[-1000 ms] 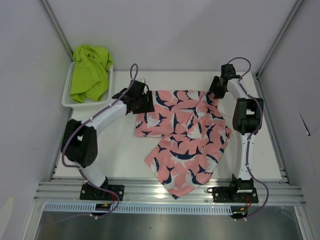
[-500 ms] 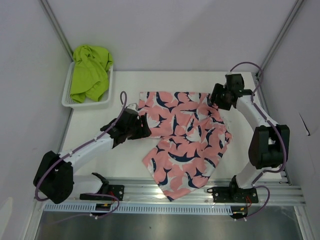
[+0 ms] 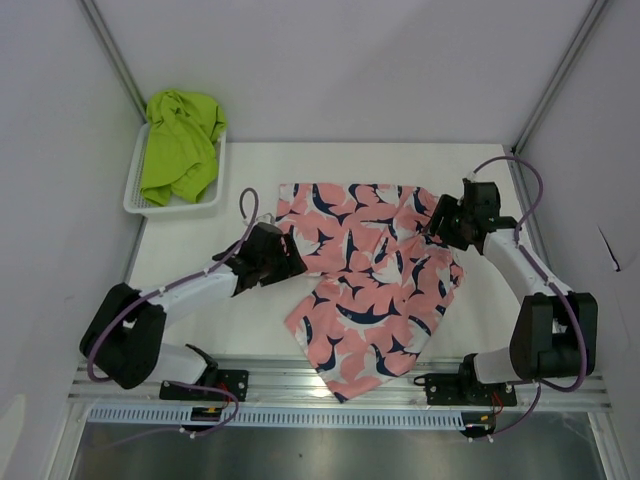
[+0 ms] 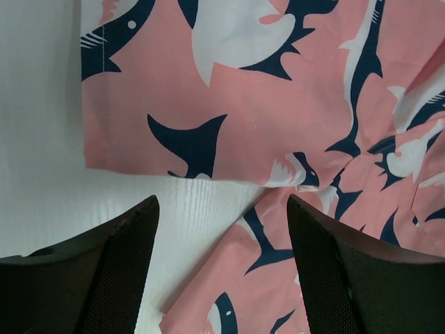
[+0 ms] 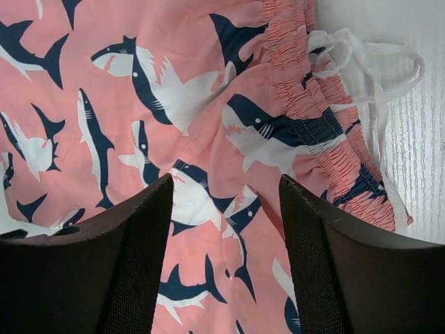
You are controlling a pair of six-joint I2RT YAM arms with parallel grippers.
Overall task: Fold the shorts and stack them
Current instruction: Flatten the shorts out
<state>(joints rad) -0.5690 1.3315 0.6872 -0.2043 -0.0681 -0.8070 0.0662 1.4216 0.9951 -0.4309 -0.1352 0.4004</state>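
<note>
While the pink shorts [image 3: 370, 275] lie spread flat mid-desk, waistband toward the right edge and legs fanned toward the left and near edges, neither end effector grips them.

- Left end effector [image 3: 292, 262]: jaws wide apart, nothing between them. Sits over the notch where the two leg hems meet. Bare desk [image 4: 42, 174] shows under it.
- Right end effector [image 3: 437, 222]: jaws also wide, empty. Over fabric just inside the gathered waistband [image 5: 306, 90], with the drawstring [image 5: 375, 62] trailing onto the desk beside it.
- Reading: the arms flank opposite ends, probably so hem and waistband can be pinched together and folded without bunching.
- Green shorts [image 3: 180, 140]: heaped, unfolded, in the basket [image 3: 135, 205] at the far left corner. Likely left until the pink pair forms the base of the stack.
</note>
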